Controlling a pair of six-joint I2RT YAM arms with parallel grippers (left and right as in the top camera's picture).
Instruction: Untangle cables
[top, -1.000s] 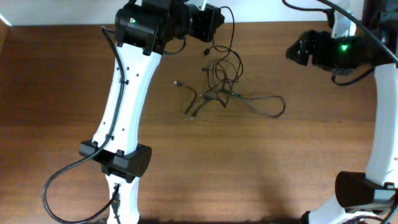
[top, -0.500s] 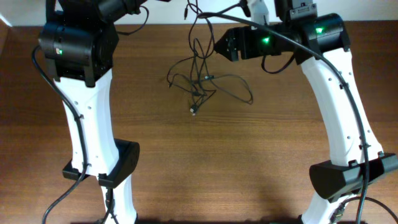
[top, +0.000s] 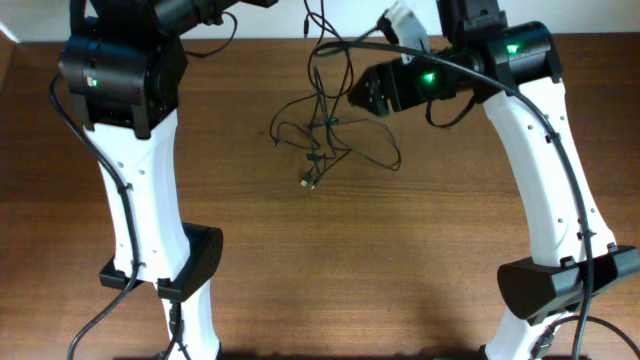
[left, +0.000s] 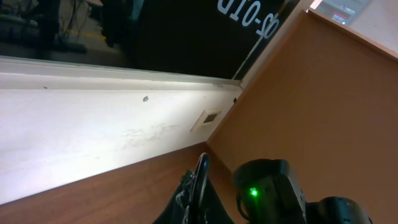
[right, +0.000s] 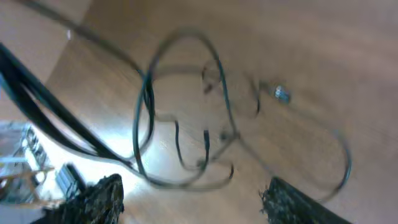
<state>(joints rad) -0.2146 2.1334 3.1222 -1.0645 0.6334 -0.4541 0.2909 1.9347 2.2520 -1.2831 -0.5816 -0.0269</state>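
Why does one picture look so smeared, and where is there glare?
Right wrist view: blur smears the cables into soft streaks, and a white glare patch sits on the table at lower left. Overhead view: sharp and evenly lit, the thin strands crisp. Left wrist view: fairly sharp, though the pale wall is washed out by bright light.

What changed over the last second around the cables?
The right gripper swung in from the right side to just beside the cables, jaws open. The left arm drew back leftward; strands now run to the far edge. The rest stays on the table.
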